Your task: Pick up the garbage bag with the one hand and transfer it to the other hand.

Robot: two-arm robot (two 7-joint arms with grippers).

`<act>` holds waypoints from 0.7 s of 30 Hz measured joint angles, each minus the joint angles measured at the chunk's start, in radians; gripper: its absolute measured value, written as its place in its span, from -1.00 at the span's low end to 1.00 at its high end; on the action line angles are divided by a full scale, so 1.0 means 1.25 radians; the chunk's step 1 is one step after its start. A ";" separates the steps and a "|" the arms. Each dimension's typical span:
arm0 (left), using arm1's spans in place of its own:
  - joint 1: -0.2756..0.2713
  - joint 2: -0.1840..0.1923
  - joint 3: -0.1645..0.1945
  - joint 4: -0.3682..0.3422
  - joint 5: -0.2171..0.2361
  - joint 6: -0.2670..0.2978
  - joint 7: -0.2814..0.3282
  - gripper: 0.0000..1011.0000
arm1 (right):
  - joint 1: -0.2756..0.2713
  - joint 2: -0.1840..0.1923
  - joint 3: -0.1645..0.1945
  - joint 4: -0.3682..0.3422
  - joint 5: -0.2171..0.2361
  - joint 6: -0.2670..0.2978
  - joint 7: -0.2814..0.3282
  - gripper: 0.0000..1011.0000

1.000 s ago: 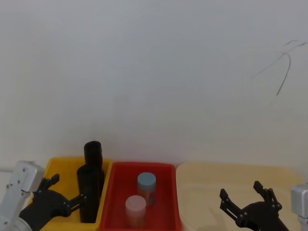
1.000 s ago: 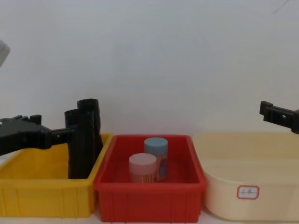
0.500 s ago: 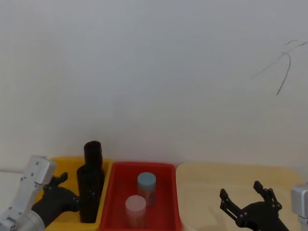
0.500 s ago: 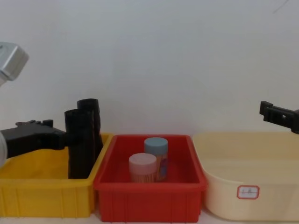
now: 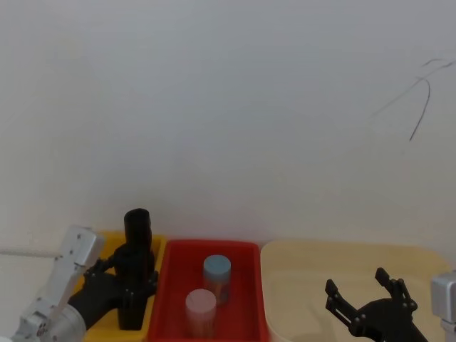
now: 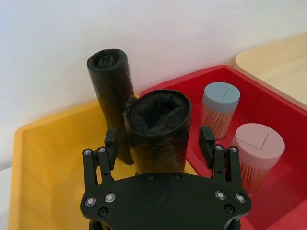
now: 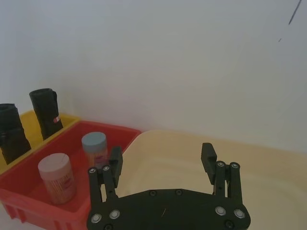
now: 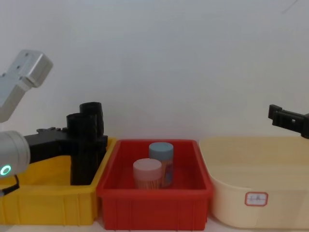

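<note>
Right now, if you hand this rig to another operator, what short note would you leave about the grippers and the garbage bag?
Left gripper: jaws open, one on each side of the garbage bag, not clamped.
Right gripper: jaws open, hovering over the cream bin.
Garbage bag: upright in the yellow bin, nearer the robot than a slimmer black roll.
Done: approach. Left to do: close, lift, pass to the right gripper.

Wide-spread right gripper [image 7: 162,155] over the cream bin [image 7: 271,165]
</note>
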 joint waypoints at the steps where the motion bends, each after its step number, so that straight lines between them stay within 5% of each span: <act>1: -0.003 -0.002 0.001 0.003 0.001 0.000 0.000 0.98 | 0.000 0.000 0.000 0.000 0.000 0.000 0.000 0.98; 8: -0.021 -0.017 0.008 0.030 0.014 0.006 0.001 0.97 | 0.000 0.000 0.000 0.000 0.000 0.000 0.000 0.98; 21: -0.039 -0.030 0.013 0.054 0.026 0.010 0.005 0.33 | 0.000 0.000 0.000 0.000 0.000 0.000 0.000 0.98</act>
